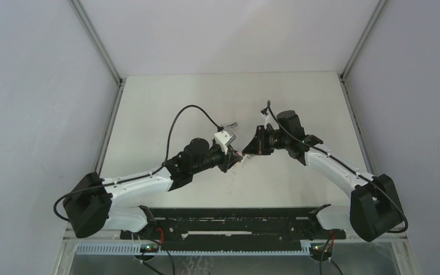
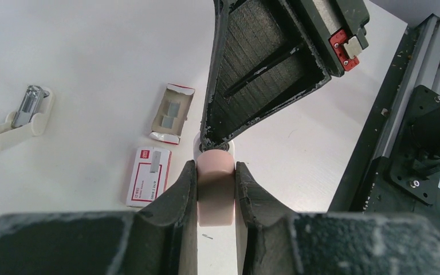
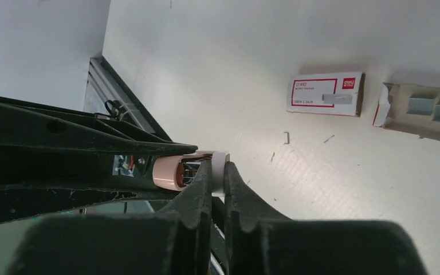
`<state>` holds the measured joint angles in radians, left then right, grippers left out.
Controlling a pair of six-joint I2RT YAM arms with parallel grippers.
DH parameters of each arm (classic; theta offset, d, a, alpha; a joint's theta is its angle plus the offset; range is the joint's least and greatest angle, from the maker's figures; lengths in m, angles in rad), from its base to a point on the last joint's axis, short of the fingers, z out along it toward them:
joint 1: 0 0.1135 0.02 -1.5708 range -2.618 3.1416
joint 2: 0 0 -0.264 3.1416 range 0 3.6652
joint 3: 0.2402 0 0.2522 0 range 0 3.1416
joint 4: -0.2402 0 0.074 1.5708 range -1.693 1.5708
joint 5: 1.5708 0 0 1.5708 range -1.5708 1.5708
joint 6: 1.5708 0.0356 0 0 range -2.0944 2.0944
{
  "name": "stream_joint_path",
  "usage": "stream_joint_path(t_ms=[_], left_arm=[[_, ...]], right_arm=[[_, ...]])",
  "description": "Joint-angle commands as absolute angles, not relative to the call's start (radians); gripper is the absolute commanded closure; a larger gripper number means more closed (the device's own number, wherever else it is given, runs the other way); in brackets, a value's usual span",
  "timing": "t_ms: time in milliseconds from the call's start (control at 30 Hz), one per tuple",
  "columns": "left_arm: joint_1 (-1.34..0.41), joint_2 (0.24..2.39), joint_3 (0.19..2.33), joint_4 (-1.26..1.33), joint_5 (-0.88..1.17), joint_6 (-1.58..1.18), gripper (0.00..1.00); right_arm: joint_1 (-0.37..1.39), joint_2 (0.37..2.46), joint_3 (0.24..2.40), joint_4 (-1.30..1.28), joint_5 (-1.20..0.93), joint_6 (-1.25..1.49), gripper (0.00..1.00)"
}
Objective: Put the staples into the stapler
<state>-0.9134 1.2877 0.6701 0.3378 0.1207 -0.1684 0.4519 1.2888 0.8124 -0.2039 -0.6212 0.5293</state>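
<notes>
A small stapler with a pink top and a white base (image 2: 216,192) is held above the table between both grippers. My left gripper (image 2: 216,169) is shut on its pink body. My right gripper (image 3: 219,166) is shut on its thin white part (image 3: 218,172), with the pink end and the metal inside (image 3: 169,172) beside it. In the top view the two grippers (image 1: 234,156) (image 1: 252,150) meet at mid-table. The staples (image 2: 173,112) lie in the open cardboard tray (image 3: 429,112) on the table. The red-and-white box sleeve (image 2: 149,175) (image 3: 326,93) lies next to it, with a grey strip on top.
A cream-white stapler-like object with a metal part (image 2: 14,120) lies on the table to the far left in the left wrist view. A few loose staples (image 3: 286,137) are scattered on the white table. A black rail (image 1: 235,223) runs along the near edge.
</notes>
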Motion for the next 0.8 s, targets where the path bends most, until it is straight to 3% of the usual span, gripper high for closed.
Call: stream_joint_path(t_ms=[0,333,767], left_arm=[[-0.911,1.211,0.657,0.536,0.055,-0.180,1.00],[-0.911,1.138,0.612,0.557,0.064,-0.170,1.00],[-0.910,1.121,0.571,0.563,0.018,-0.186,1.00]], right_arm=[[0.457,1.300,0.796,-0.201,-0.633,0.550,1.00],[0.362,1.295,0.734,-0.213,-0.495,0.520,1.00],[0.301,1.240,0.679,-0.059,-0.559,0.628,1.00]])
